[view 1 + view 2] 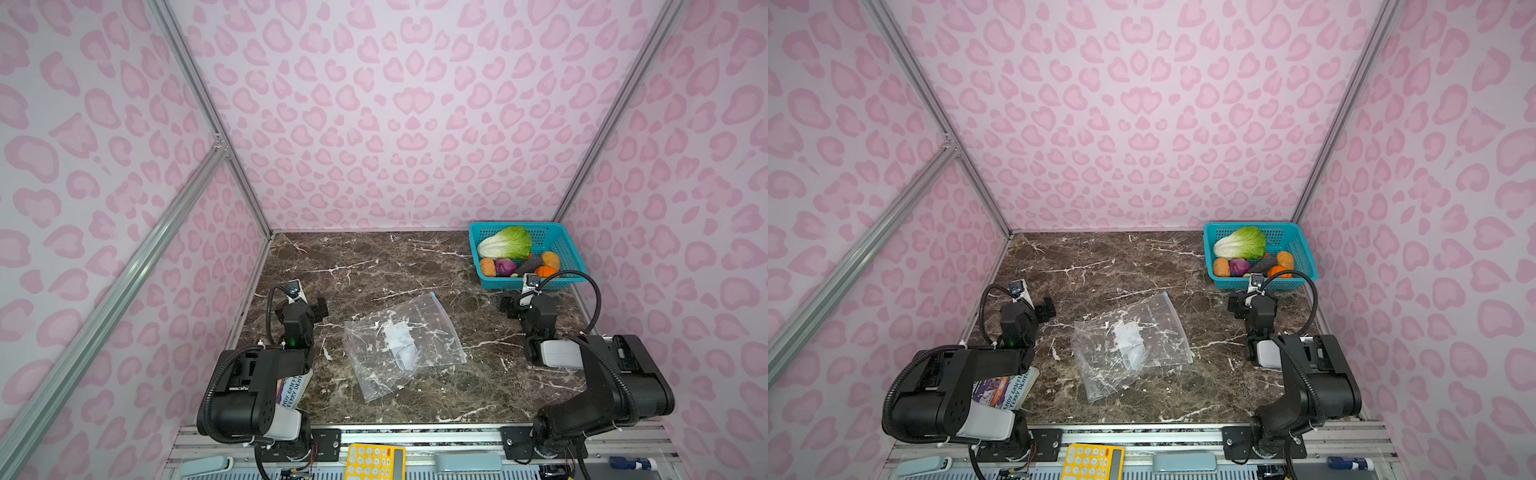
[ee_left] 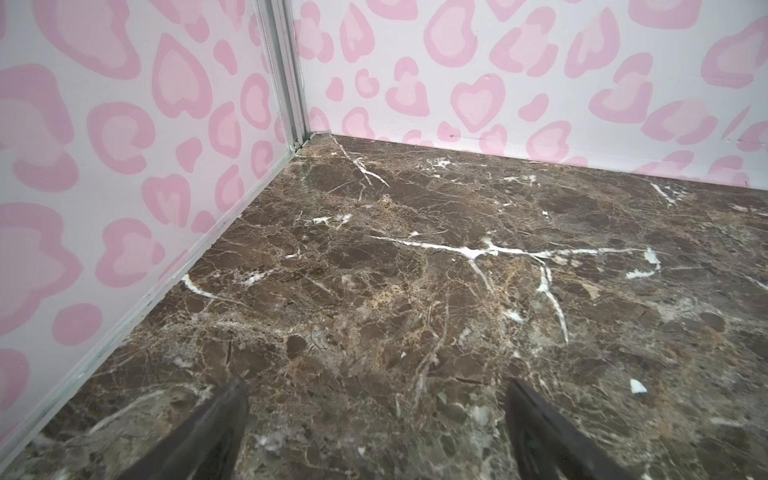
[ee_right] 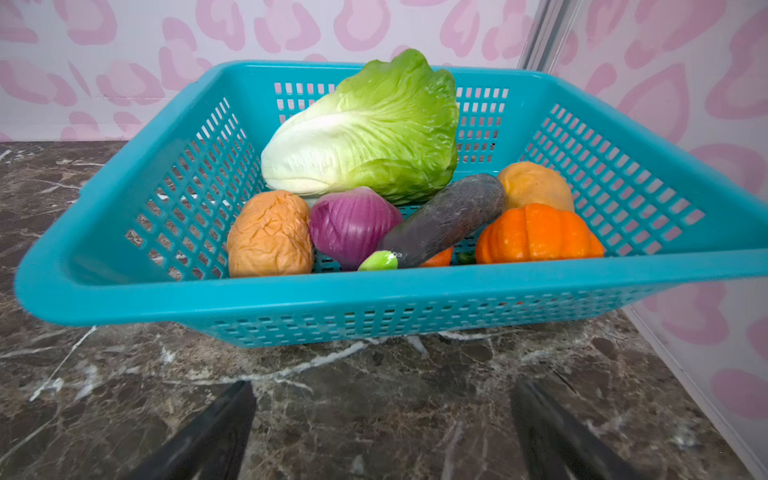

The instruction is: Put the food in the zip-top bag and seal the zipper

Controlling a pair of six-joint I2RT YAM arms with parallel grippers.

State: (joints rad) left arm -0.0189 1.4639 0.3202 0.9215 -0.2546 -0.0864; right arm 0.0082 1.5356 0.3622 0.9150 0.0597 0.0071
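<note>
Right wrist view: right gripper [image 3: 382, 390] stood spread and empty, teal basket [image 3: 374, 291] of toy vegetables [image 3: 365, 133] just ahead of its jaws. Left gripper [image 2: 376, 386] likewise spread, empty. First pick seemed next, needing a reach over the rim.

Teal basket [image 3: 374, 291]; green-white cabbage [image 3: 365, 133]; purple onion [image 3: 351, 224]; brown white-veined table [image 2: 415, 291]; zipper tab [image 1: 433, 294] seemingly blue.

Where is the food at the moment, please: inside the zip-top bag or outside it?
Outside: the cabbage and purple onion sit in the teal basket; the zip-top bag lies flat, holding no vegetables.
</note>
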